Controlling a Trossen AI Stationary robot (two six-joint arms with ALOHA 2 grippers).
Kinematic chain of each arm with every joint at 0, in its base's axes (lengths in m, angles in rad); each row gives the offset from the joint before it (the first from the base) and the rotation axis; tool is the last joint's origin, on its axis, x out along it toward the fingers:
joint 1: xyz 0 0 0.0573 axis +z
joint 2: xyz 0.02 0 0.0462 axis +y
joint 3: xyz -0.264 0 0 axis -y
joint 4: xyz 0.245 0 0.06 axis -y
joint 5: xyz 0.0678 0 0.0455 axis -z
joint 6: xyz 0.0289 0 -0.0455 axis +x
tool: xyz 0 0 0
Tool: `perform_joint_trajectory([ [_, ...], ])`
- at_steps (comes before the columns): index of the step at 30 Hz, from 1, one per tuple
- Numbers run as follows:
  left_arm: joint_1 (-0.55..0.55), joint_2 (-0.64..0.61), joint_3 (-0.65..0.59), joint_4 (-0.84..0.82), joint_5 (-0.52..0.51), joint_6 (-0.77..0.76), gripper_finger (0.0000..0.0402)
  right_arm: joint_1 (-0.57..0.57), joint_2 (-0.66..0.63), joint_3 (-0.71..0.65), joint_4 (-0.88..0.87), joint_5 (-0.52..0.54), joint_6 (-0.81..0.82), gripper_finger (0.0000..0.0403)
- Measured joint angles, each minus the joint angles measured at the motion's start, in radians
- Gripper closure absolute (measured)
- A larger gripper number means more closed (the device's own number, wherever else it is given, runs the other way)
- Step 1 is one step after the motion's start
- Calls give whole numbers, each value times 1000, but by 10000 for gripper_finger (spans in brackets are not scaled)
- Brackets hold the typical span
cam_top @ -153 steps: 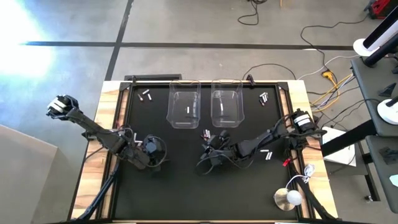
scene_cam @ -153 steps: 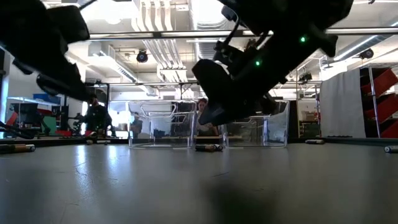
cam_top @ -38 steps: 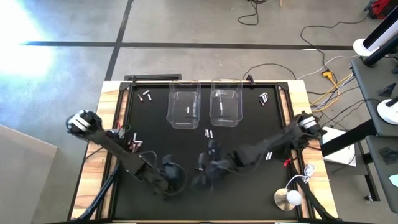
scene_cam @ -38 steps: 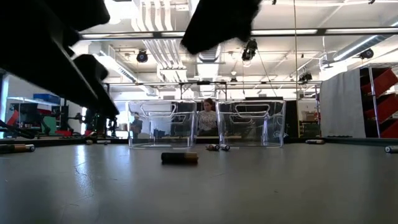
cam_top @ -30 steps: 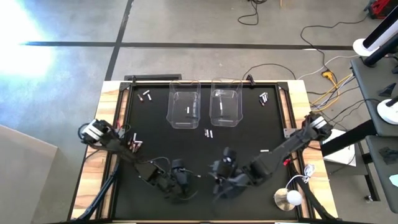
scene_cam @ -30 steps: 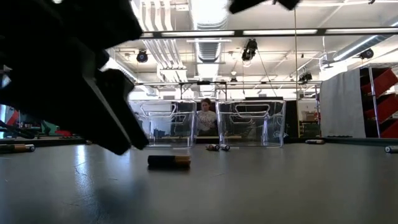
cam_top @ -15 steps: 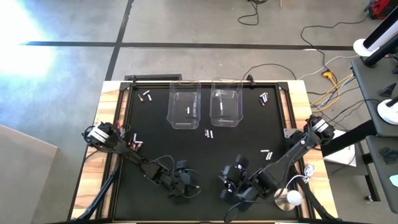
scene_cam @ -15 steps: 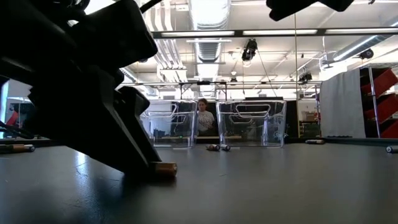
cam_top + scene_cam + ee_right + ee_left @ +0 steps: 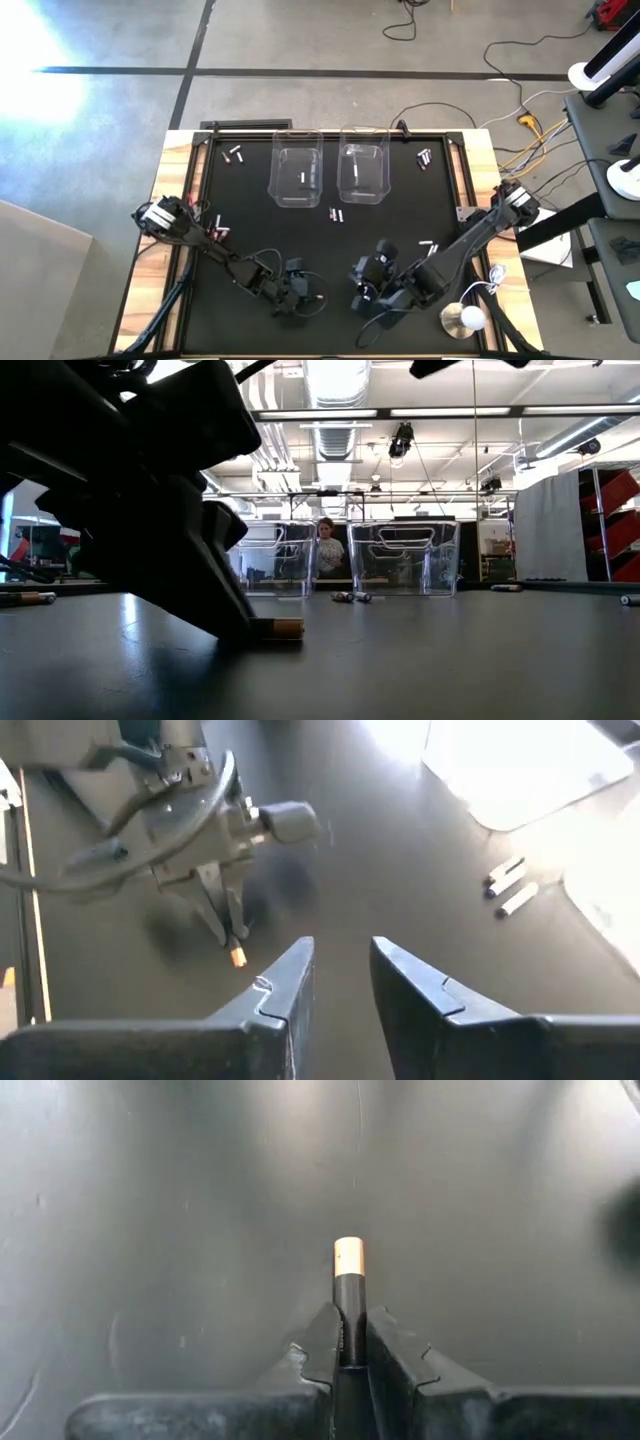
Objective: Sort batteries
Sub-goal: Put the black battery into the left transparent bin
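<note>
A dark battery with a copper end (image 9: 349, 1280) lies on the black mat near the table's front edge, with my left gripper (image 9: 349, 1325) shut on it. The low view shows the copper end (image 9: 286, 628) sticking out past the gripper (image 9: 232, 622). My right gripper (image 9: 342, 955) hangs above the mat just right of it (image 9: 361, 293), open, with nothing between its fingers. At the far side stand two clear bins (image 9: 296, 165) (image 9: 363, 166); the left one holds a white battery (image 9: 303, 178). My left gripper pinches the battery's dark body (image 9: 349, 1342) between its two fingers (image 9: 322, 1342), toward the end opposite the copper one. The fingers slant down from the table's left and lie along the battery. The battery lies level on the mat, its copper end (image 9: 349, 1256) pointing away from the gripper.
Loose batteries lie on the mat: a pair in front of the bins (image 9: 336, 214), some at the far left (image 9: 236, 154), some at the far right (image 9: 424, 157), three by the right arm (image 9: 428, 244). A white round object (image 9: 464, 319) sits at the near right corner.
My left gripper has come down onto the dark battery near the table's front edge and shut on it. The battery is newly there, where the mat was bare before.
</note>
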Motion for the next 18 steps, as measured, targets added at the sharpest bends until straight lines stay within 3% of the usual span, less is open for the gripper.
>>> perform_joint_trajectory([
  [5,44,-116,-14,-122,15,61,389,-13,-58,0,-82,-6,23,301],
  [12,118,-353,-13,-372,-57,130,389,-57,-126,-2,-174,-7,82,293],
  [18,184,-510,-13,-409,-63,219,390,-101,-126,-4,-175,-9,76,301],
])
